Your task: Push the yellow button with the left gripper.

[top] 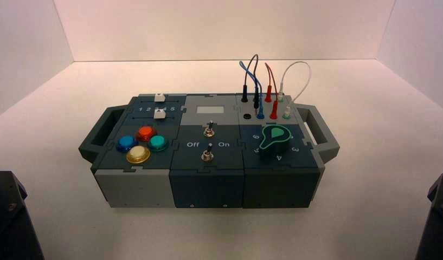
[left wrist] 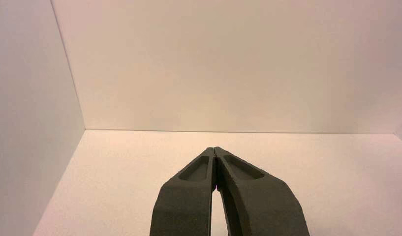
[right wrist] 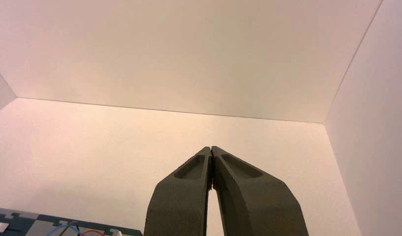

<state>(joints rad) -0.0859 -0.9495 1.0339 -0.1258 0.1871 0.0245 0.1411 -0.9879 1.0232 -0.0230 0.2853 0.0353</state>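
Observation:
The yellow button [top: 138,154] sits nearest the front in a cluster of four round buttons on the box's left section, with blue [top: 124,143], orange-red [top: 146,133] and teal [top: 158,143] ones around it. My left gripper [left wrist: 214,149] is shut, tips touching with nothing between them, and points at bare floor and wall; the box does not show in the left wrist view. The left arm is parked at the lower left corner [top: 10,216] of the high view, far from the button. My right gripper [right wrist: 210,148] is shut too, parked at the lower right [top: 438,211].
The box [top: 208,179] stands mid-floor with handles on both ends. Two white sliders [top: 159,105] lie behind the buttons, two toggle switches [top: 208,142] marked Off and On sit in the middle, and a green knob [top: 274,140] with plugged wires [top: 262,86] is on the right. White walls enclose the area.

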